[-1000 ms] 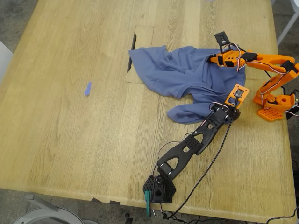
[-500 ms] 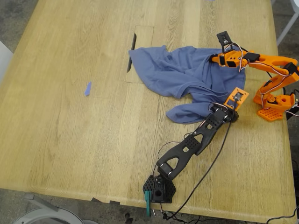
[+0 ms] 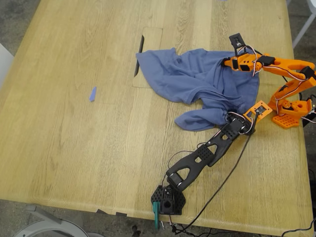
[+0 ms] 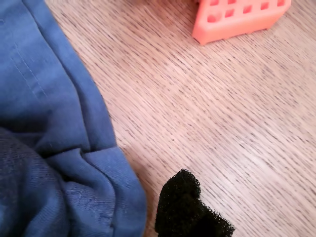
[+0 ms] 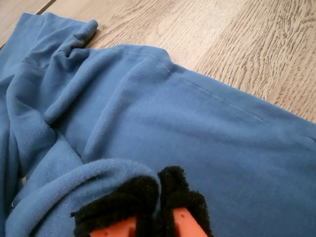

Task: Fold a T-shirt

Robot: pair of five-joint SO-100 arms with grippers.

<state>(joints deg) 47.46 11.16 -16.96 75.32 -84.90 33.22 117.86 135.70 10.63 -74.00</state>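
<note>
The T-shirt [image 3: 197, 86] lay crumpled toward the exterior view's right on the table [image 3: 74, 148]. My second tool [image 5: 159, 197] pinched a fold of it. My first tool [image 3: 232, 117] sat at its hem; its opening was hidden.

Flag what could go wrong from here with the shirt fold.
1. My second pincer pinches only a small bunched fold of the T-shirt, so a pull might slip it free.
2. My first pincer shows mostly bare table beside the hem in its wrist view. Closing here may catch no cloth.
3. The orange base stands close to my first pincer, so a sideways sweep could hit it.
</note>
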